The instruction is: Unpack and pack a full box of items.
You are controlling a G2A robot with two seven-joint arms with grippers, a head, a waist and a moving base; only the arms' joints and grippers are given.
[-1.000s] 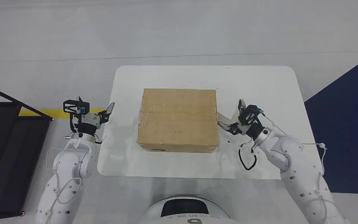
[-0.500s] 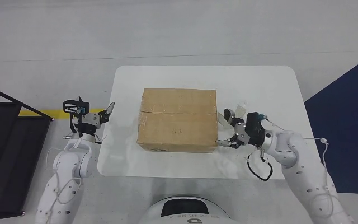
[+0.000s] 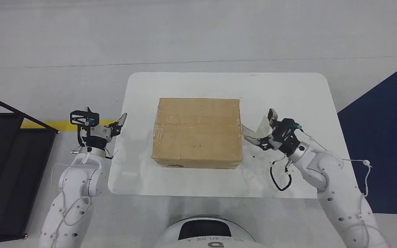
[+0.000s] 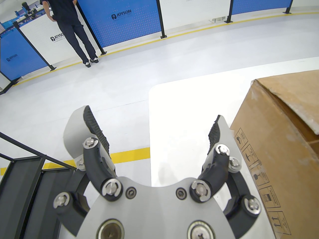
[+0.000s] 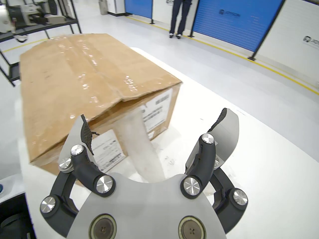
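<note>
A closed brown cardboard box [image 3: 197,132] sits in the middle of the white table [image 3: 291,99], its top seam already slit. My right gripper [image 3: 259,128] is open just off the box's right end. In the right wrist view a loose strip of clear tape [image 5: 139,143] hangs from that end of the box [image 5: 82,80] and runs between the spread fingers of the right gripper [image 5: 154,116]. My left gripper [image 3: 118,126] is open over the table's left edge, a short way from the box. The left wrist view has its gripper [image 4: 152,113] holding nothing, with the box [image 4: 281,130] off to one side.
A black rack [image 3: 18,167] stands on the floor left of the table. A black shelf unit [image 5: 37,23] stands beyond the box in the right wrist view. Blue and white barrier panels [image 4: 124,13] ring the floor. Bare table surface surrounds the box.
The right gripper swung toward the box's front right corner and has come back up beside the right end. The left arm and the box have not moved.
</note>
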